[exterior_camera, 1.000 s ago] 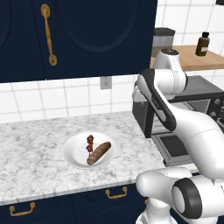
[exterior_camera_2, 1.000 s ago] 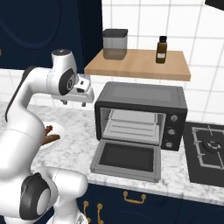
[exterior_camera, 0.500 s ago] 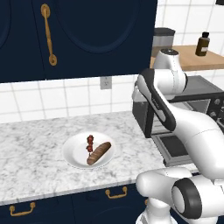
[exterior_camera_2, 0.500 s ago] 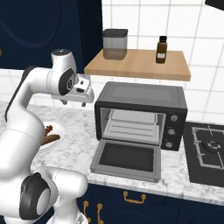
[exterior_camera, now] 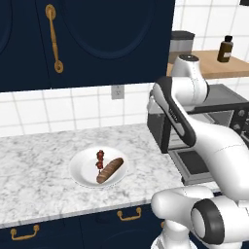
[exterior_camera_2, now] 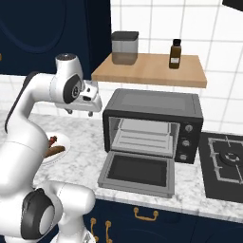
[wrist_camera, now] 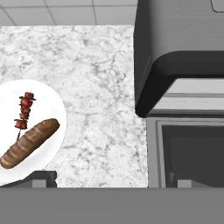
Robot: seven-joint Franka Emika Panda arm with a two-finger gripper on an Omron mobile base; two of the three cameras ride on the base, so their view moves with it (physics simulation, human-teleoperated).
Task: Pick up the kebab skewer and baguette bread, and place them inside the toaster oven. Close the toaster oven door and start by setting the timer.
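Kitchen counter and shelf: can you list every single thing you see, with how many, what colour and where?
kebab skewer: one, dark red chunks on a thin stick, on the plate beside the bread.
baguette bread: one, golden brown, on the plate.
plate: one, white, on the marble counter left of the oven.
toaster oven: one, dark grey, on the counter, knobs at its right.
toaster oven door: one, grey-framed, folded down open.
canister: one, grey, on the wooden shelf.
bottle: one, brown, on the shelf.
stove top: one, black, right of the oven.
claw: one, white, open, above the counter, holding nothing.
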